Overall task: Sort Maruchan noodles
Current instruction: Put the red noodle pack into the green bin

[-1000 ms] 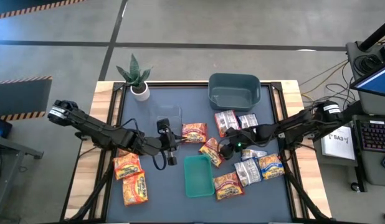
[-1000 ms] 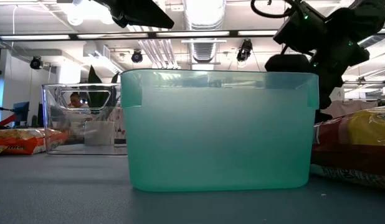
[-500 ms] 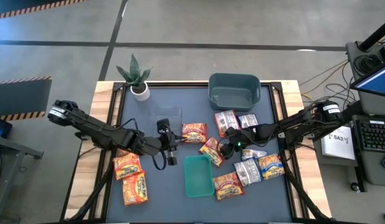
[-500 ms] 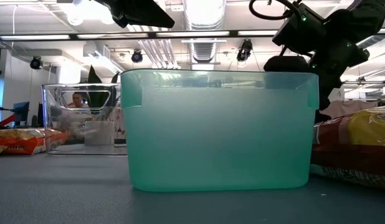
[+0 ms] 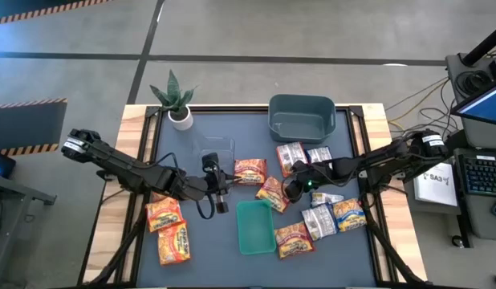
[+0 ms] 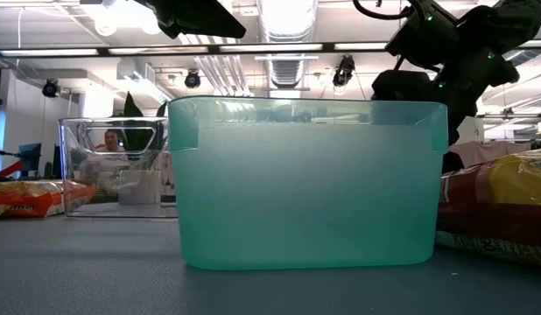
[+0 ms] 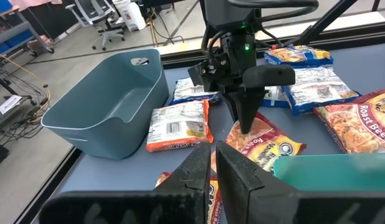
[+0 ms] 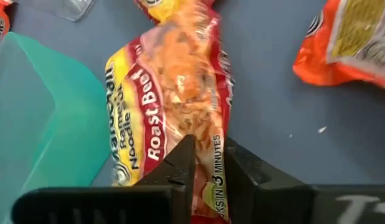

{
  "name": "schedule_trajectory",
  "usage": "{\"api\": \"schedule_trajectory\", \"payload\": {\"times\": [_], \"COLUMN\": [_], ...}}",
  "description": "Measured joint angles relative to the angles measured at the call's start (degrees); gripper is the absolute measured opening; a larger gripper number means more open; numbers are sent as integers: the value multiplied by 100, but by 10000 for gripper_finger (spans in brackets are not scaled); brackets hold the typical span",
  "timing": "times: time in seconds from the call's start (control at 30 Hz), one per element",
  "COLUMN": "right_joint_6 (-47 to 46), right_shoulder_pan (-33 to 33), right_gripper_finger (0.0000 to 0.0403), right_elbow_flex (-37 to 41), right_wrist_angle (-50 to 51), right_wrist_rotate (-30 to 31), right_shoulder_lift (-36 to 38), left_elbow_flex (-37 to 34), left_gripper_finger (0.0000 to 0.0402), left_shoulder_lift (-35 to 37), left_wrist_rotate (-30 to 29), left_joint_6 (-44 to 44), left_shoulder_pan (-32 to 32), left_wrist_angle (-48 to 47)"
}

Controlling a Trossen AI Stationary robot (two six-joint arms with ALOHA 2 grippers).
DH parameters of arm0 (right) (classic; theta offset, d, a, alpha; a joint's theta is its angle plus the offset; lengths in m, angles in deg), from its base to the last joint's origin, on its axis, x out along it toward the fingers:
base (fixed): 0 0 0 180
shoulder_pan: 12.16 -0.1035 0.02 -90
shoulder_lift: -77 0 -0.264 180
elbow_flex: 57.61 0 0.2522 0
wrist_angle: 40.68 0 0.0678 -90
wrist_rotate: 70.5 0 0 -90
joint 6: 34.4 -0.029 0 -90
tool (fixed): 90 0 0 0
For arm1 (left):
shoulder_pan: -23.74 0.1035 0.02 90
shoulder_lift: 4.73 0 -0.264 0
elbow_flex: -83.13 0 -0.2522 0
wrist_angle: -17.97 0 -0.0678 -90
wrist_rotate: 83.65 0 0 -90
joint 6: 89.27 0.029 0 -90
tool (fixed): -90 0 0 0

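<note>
Several Maruchan noodle packets lie flat on the dark table. An orange-red Roast Beef packet [image 5: 271, 195] [image 8: 174, 93] lies beside the green tub [image 5: 254, 226]. My right gripper [image 5: 290, 191] [image 8: 208, 168] is shut on it; in the left wrist view the right gripper [image 7: 245, 121] stands with its fingers pointing down onto the packet [image 7: 264, 143]. My left gripper [image 5: 221, 199] [image 7: 213, 163] hovers shut and holds nothing, left of the tub. More orange packets [image 5: 164, 213] [image 5: 250, 171] and silver packets [image 5: 292, 156] [image 5: 319, 221] lie around. My right gripper pinches the Roast Beef packet's wrapper near one short end [image 8: 209, 149] between its two fingers. The fingers slant down from the table's right side and lie along the packet. The rest of the packet stretches away from the fingers toward the tub and rests on the table.
A grey-blue bin [image 5: 302, 117] stands at the far edge, a clear container [image 5: 216, 150] left of centre, a potted plant [image 5: 177, 100] at the far left. The green tub [image 6: 305, 179] fills the low view. A blue-yellow packet [image 5: 349, 214] lies at the right.
My right gripper has closed its fingers on the Roast Beef packet while staying almost in place. The packet has not visibly shifted.
</note>
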Motion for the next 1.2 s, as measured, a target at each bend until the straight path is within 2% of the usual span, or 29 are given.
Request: {"api": "schedule_trajectory", "payload": {"times": [0.1, 0.2, 0.5, 0.63, 0.9, 1.2], "right_joint_6": [106, 171, 671, 1168, 1755, 1803], "right_shoulder_pan": [0, 0, 0, -40, -228, -308], "right_gripper_finger": [16, 9, 8, 8, 8, 8], "right_elbow_flex": [2, 2, 2, 2, 2, 2], "right_wrist_angle": [32, 38, 40, 37, 214, 119], "right_wrist_rotate": [22, 21, 279, 402, 934, 966], "right_shoulder_lift": [80, 193, 628, 781, 796, 824], "left_elbow_flex": [0, 0, 0, 0, 0, 0], "left_gripper_finger": [9, 9, 9, 9, 9, 10], "left_shoulder_lift": [0, 0, 0, 0, 0, -2], "left_wrist_rotate": [-6, -10, -10, -14, -14, -14], "left_joint_6": [0, 0, 2, 0, 11, 105], "left_shoulder_pan": [0, 0, 0, 0, 7, 104], "left_wrist_angle": [2, 28, 34, 33, 160, 437]}}
